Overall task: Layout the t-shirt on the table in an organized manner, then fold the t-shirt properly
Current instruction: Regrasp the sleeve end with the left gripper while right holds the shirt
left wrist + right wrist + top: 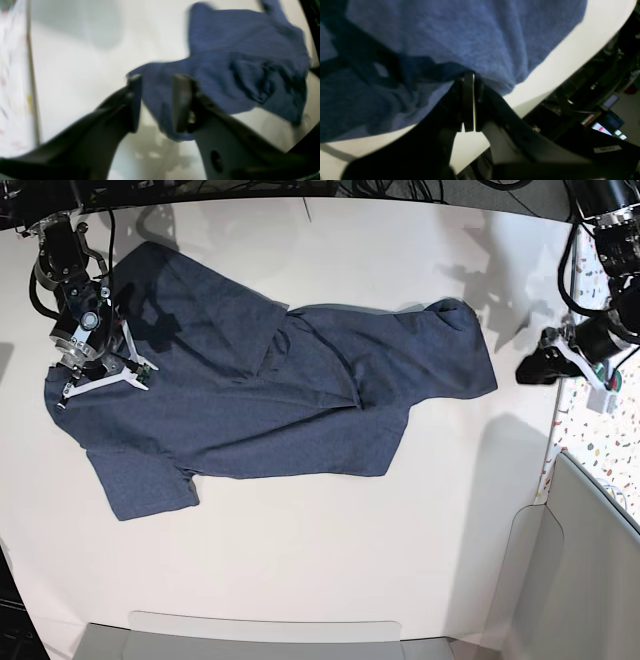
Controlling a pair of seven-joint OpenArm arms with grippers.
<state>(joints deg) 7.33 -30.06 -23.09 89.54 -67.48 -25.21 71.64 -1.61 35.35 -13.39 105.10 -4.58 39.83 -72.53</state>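
The navy-blue t-shirt [300,400] lies mostly spread across the white table [300,560], with a folded-over wrinkle near its middle; no lettering shows. My right gripper [95,370] is at the shirt's left edge. In the right wrist view its fingers [468,75] are pressed together on a bunched fold of the shirt [470,37]. My left gripper [532,368] hovers just right of the shirt's right end. In the blurred left wrist view it [158,80] is open, with the shirt [237,50] lying behind the fingers on the table [75,75].
A speckled terrazzo strip [600,430] runs along the table's right side and shows in the left wrist view [12,75]. Grey panels stand at the front edge [260,635] and front right [590,560]. Dark equipment [595,100] lies beyond the table edge.
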